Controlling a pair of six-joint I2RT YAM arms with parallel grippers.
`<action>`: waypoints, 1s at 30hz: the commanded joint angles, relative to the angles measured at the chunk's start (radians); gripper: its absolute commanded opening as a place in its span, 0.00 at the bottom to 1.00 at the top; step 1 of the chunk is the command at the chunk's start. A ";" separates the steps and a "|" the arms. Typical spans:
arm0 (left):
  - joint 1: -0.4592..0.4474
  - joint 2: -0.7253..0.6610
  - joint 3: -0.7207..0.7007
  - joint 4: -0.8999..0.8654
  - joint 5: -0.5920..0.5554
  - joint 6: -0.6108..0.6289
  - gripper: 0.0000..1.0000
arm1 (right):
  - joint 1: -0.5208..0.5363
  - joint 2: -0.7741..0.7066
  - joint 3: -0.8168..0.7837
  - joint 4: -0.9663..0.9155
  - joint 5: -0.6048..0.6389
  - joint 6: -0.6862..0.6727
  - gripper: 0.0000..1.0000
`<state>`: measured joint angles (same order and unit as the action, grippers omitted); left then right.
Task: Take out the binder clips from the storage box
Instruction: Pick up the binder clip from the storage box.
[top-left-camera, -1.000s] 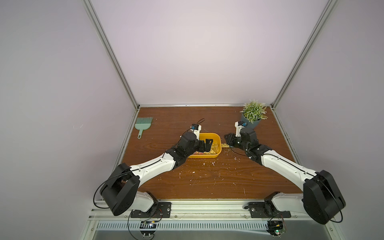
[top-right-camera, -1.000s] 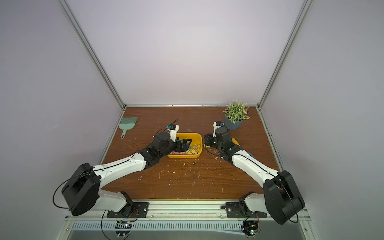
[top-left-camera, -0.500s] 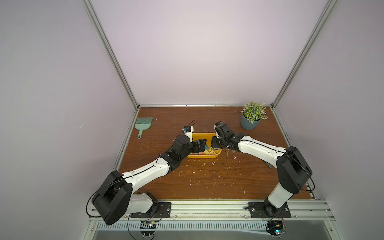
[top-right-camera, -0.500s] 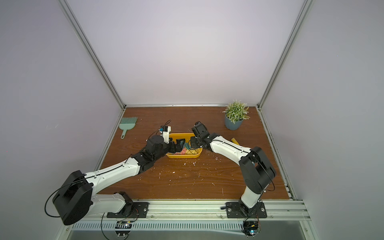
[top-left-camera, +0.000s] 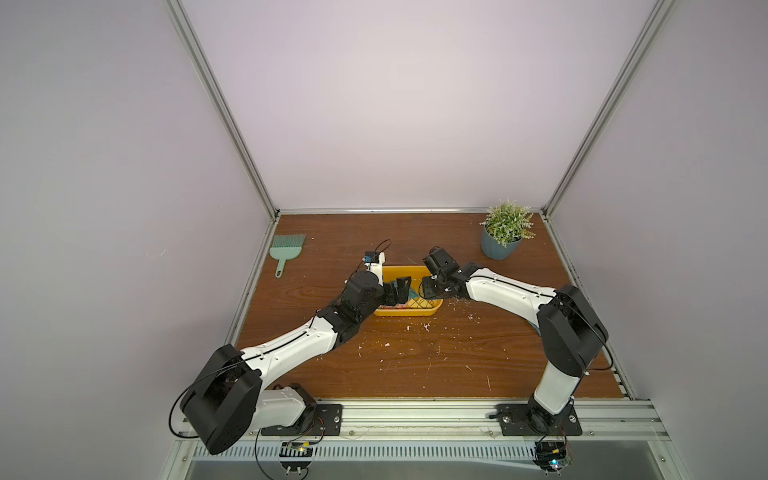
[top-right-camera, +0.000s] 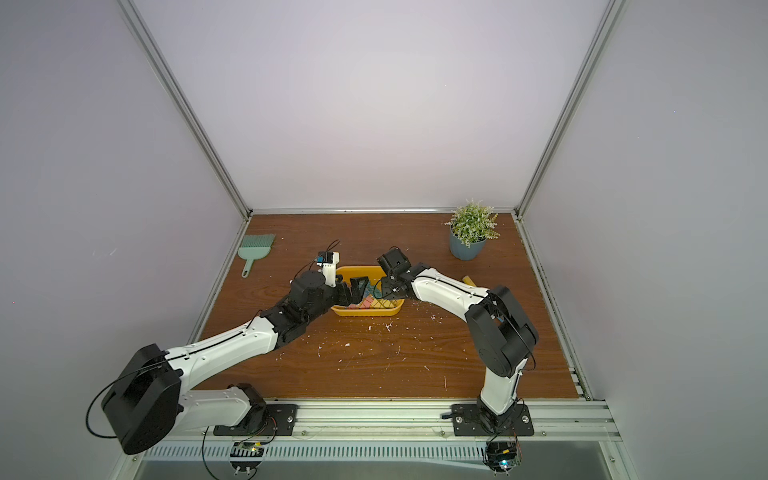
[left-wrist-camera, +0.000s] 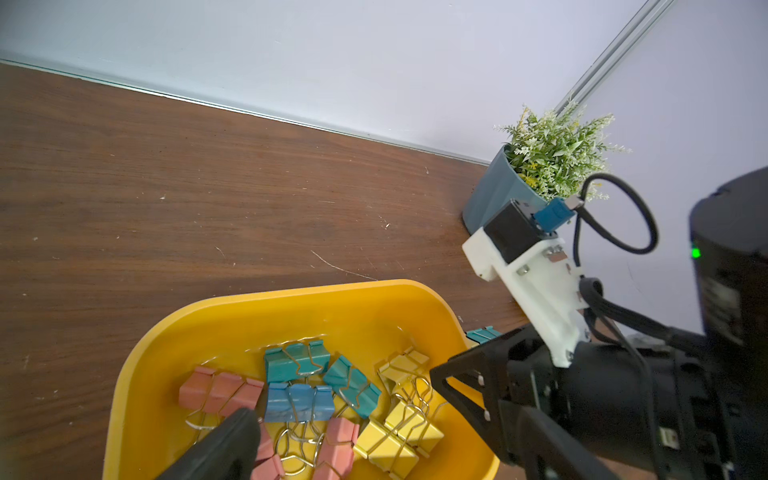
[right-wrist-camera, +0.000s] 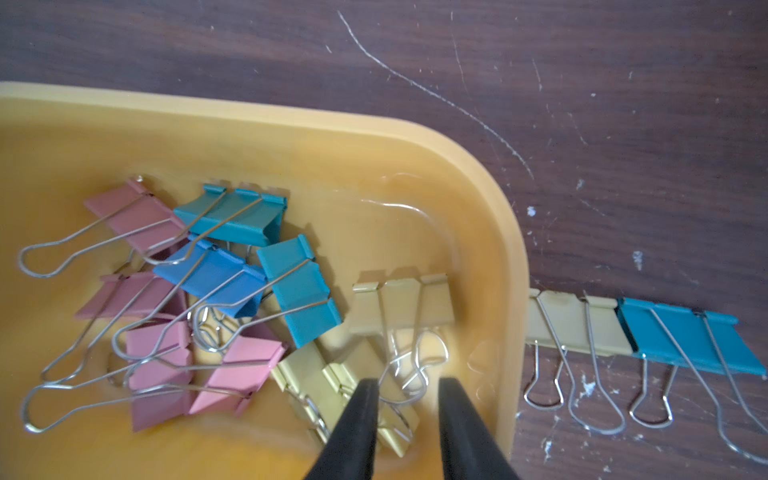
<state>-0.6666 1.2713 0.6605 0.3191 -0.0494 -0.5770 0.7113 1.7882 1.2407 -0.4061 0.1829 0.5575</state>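
Left gripper (top-left-camera: 402, 288) wide; right gripper (right-wrist-camera: 409, 388) narrowly parted — both angled over storage box (top-left-camera: 409, 312).

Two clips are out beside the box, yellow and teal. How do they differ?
The yellow clip lies right beside the storage box wall; the teal clip sits beyond it, farther out. The yellow clip is pale, the teal clip darker. Both lie flat on the table, end to end, handles pointing the same way.

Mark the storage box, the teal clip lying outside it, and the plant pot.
storage box (right-wrist-camera: 291, 124): right wrist view, on its rim.
teal clip (right-wrist-camera: 685, 336): right wrist view, on its folded metal body.
plant pot (left-wrist-camera: 494, 195): left wrist view, on its blue-grey wall.
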 joint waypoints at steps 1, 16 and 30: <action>0.009 -0.009 0.002 0.017 -0.006 -0.008 1.00 | 0.000 0.007 0.040 -0.013 0.025 0.022 0.31; 0.009 -0.016 -0.002 0.007 -0.015 -0.001 1.00 | -0.015 0.060 0.071 0.051 -0.075 0.057 0.27; 0.008 -0.007 -0.001 0.012 -0.012 -0.006 1.00 | -0.038 0.085 0.096 0.072 -0.094 0.057 0.22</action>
<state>-0.6666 1.2709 0.6605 0.3187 -0.0502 -0.5770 0.6838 1.8732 1.3045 -0.3481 0.1085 0.6071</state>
